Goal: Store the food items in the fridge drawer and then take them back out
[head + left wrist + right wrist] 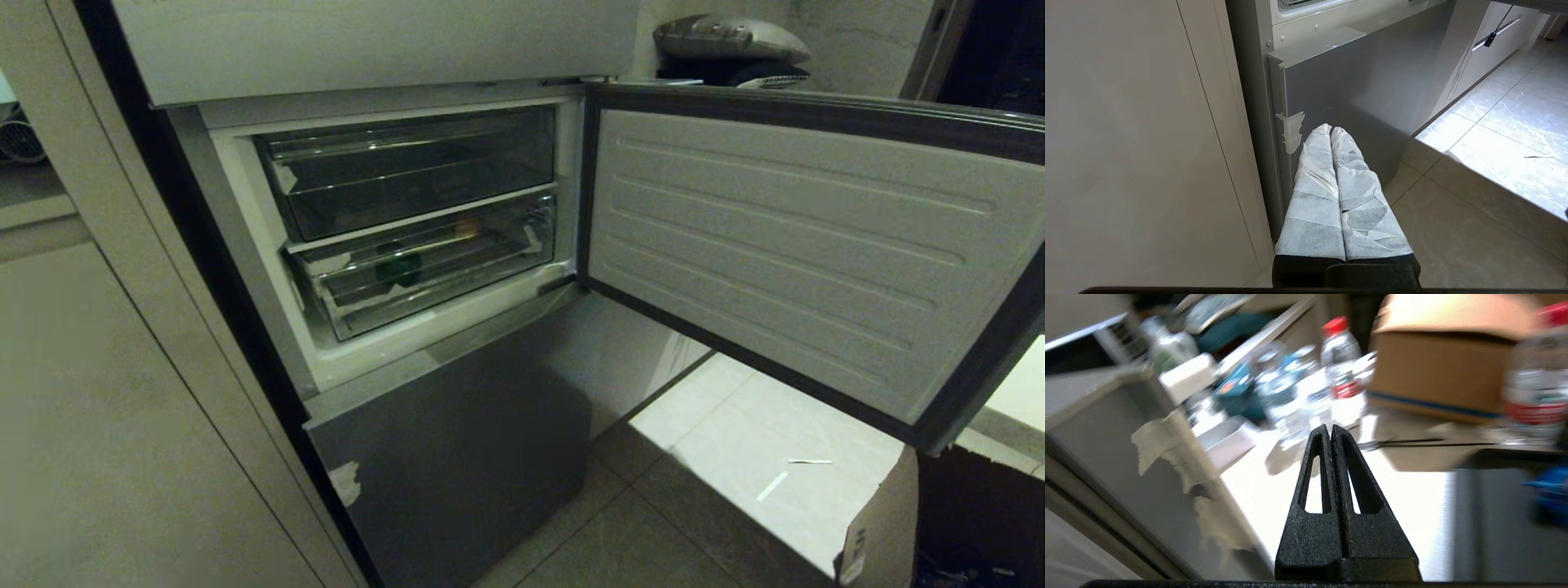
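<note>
Cupboard panel [122, 425] stands leftmost. Beside it the fridge compartment holds two clear drawers: a smoky upper one [408, 167] and the lower fridge drawer [424, 269], pushed in, with one green item [398, 268] and one orange item [467, 229] inside. One door [808, 261] hangs open rightward. Left gripper [1330, 130] and right gripper [1329, 428] each have fingers pressed together, empty.

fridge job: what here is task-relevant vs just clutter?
Job:
- lower clear drawer, shut
- open fridge door
- right gripper, fingers shut, empty

Clutter:
- water bottles
- cardboard box
- upper drawer
- paper scraps on floor
</note>
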Robot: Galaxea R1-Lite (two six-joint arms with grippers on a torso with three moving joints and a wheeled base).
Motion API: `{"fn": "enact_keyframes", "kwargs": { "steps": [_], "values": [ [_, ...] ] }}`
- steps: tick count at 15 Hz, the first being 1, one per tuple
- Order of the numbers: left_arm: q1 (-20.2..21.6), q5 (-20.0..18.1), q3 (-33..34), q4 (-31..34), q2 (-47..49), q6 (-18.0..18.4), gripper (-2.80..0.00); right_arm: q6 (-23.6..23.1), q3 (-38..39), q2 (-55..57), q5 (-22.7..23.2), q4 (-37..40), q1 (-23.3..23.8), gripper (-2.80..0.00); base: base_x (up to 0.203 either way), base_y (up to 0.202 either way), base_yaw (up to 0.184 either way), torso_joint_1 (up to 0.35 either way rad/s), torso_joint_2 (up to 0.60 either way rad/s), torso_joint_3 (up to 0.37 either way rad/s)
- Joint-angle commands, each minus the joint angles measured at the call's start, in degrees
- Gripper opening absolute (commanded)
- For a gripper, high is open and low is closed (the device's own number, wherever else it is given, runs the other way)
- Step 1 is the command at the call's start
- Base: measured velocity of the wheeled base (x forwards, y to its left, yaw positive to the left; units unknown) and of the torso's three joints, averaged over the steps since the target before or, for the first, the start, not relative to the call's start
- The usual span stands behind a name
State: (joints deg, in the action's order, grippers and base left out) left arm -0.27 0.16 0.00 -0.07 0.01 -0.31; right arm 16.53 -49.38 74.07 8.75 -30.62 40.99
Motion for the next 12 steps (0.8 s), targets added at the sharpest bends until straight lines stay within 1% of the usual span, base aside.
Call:
{"fn": "enact_keyframes", "kwargs": {
  "steps": [1,5,12],
  "values": [
    [0.0,0.0,0.0,0.0,0.1,0.0,-2.80,0.2,-1.7,5.2,1.5,-0.2,-2.4,-2.80,0.000,0.000,0.000,0.000,0.00,0.000],
    [0.0,0.0,0.0,0.0,0.1,0.0,-2.80,0.0,-1.8,7.2,2.9,-0.4,-7.4,-2.80,0.000,0.000,0.000,0.000,0.00,0.000],
    [0.0,0.0,0.0,0.0,0.1,0.0,-2.80,0.3,-3.9,9.4,3.3,-0.6,-7.4,-2.80,0.000,0.000,0.000,0.000,0.00,0.000]
  ]
}}
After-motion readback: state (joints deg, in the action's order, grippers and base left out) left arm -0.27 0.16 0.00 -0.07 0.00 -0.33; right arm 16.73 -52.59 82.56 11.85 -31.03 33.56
